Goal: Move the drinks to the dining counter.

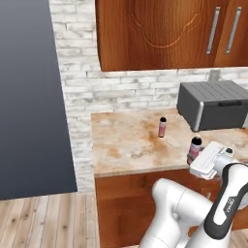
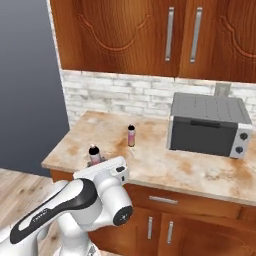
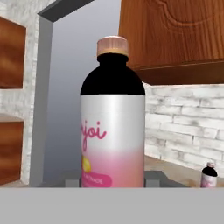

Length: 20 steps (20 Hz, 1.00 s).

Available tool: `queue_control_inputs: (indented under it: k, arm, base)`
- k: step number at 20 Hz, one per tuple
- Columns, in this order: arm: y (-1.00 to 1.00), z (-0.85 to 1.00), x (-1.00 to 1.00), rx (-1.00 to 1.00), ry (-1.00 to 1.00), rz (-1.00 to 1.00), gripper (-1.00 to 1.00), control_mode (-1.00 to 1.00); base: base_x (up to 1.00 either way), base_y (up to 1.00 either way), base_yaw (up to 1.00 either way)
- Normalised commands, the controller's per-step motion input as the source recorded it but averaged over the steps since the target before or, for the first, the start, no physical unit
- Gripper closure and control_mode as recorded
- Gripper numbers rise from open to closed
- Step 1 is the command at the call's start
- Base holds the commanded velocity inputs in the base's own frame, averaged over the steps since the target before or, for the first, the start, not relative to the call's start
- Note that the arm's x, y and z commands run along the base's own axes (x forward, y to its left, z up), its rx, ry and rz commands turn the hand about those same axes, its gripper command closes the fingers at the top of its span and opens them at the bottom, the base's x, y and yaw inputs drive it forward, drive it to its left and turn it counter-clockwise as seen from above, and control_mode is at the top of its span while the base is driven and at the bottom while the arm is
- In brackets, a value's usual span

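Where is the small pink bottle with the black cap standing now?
The small pink bottle stands alone on the marble counter, left of the grey toaster oven.

The robot's hand hides the lower half of the nearer pink bottle [image 1: 195, 147]; the toaster oven [image 1: 216, 104] runs off frame.

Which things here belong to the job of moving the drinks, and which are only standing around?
Belonging to the job:
- near pink bottle, between the pincer fingers
- far pink bottle, upright on the counter

Only standing around:
- toaster oven
- wall cabinets
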Motion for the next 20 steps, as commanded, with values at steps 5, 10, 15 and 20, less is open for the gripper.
queue_control_inputs:
  k: [5, 10, 15, 20]
  arm:
    - [0.00, 0.00, 0.00, 0.00, 0.00, 0.00, 1.00, 1.00]
    - [0.00, 0.00, 0.00, 0.00, 0.00, 0.00, 1.00, 1.00]
    - [0.00, 0.00, 0.00, 0.00, 0.00, 0.00, 1.00, 1.00]
    - [0.00, 0.00, 0.00, 0.00, 0.00, 0.00, 1.00, 1.00]
  base:
    - [-0.53, -0.49, -0.12]
    - [-0.18, -0.63, -0.34]
    - [-0.25, -0.48, -0.47]
    - [-0.66, -0.36, -0.52]
